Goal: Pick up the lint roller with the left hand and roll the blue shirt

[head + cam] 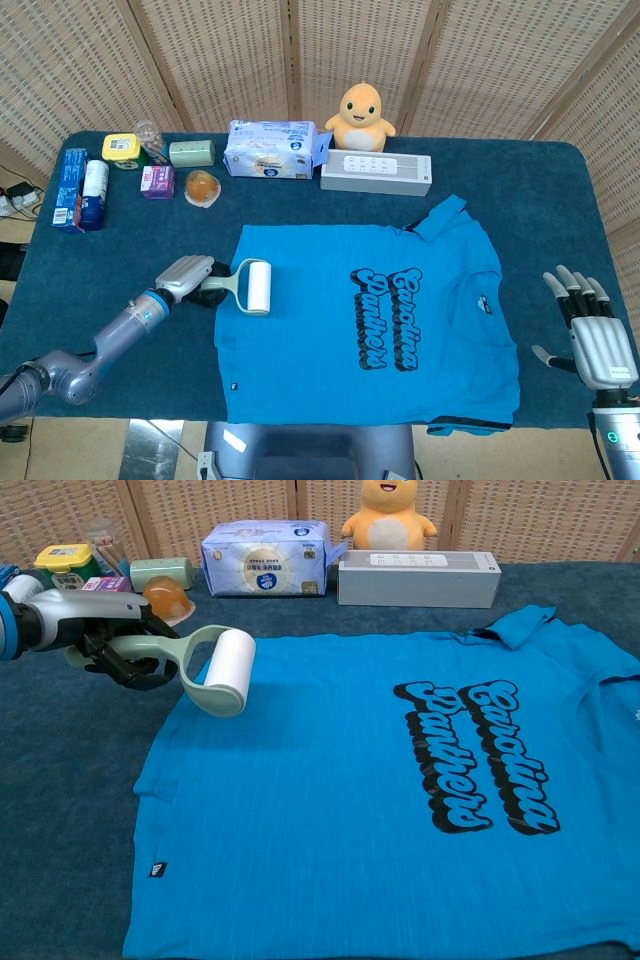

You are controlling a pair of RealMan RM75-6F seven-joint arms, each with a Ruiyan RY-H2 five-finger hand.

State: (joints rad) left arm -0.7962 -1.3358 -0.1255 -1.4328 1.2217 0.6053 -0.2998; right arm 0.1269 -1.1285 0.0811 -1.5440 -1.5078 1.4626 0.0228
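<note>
A blue shirt (370,325) (380,790) with dark lettering lies flat on the dark blue table (560,200). My left hand (187,277) (100,640) grips the pale green handle of the lint roller (252,287) (225,672). The white roll hovers just above the shirt's left hem edge. My right hand (588,325) hovers open past the shirt's right side near the table's front right corner, holding nothing; only the head view shows it.
Along the back edge stand a tissue pack (272,149), a white box (376,173), a yellow plush duck (362,115), an orange cup (202,187), small jars and boxes (158,181) and a blue tube pack (70,188) at far left.
</note>
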